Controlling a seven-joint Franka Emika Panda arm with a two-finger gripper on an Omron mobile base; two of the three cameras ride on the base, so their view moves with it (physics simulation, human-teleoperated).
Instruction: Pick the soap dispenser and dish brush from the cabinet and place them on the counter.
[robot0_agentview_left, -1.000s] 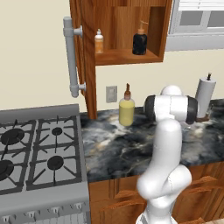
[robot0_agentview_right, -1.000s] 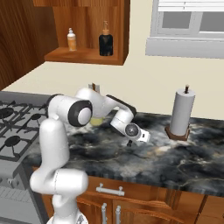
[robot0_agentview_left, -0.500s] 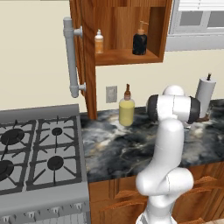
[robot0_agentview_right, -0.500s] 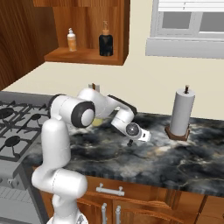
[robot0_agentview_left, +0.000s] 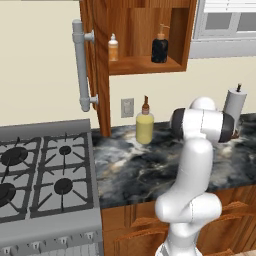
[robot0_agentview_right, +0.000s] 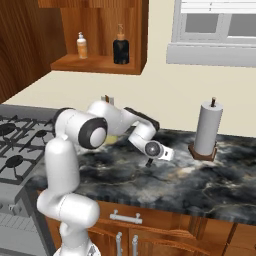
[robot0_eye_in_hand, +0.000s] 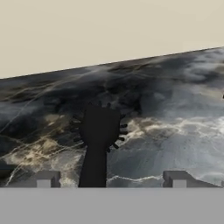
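A black pump soap dispenser (robot0_agentview_left: 160, 46) (robot0_agentview_right: 120, 47) stands on the shelf of the open wooden cabinet (robot0_agentview_left: 145, 65) (robot0_agentview_right: 100, 64). The dark dish brush (robot0_eye_in_hand: 99, 131) (robot0_agentview_right: 149, 162) rests on the black veined counter (robot0_agentview_left: 130, 170) (robot0_agentview_right: 200, 185) (robot0_eye_in_hand: 175, 109). In the hand view its handle runs up between my finger tips. My gripper (robot0_agentview_right: 151, 159) (robot0_eye_in_hand: 111, 179) hangs low over the brush, open, with its fingers (robot0_eye_in_hand: 46, 178) wide apart and off the handle.
A small orange-and-white bottle (robot0_agentview_left: 113, 48) (robot0_agentview_right: 82, 46) shares the shelf. A yellow bottle (robot0_agentview_left: 145, 125) stands on the counter below the cabinet. A paper towel holder (robot0_agentview_left: 234, 107) (robot0_agentview_right: 206, 130) is at the right, the stove (robot0_agentview_left: 40, 175) at the left. The open door's grey handle (robot0_agentview_left: 80, 65) juts out.
My hand has shifted slightly to the right in the right base view, staying low over the counter. The bottles have not moved.
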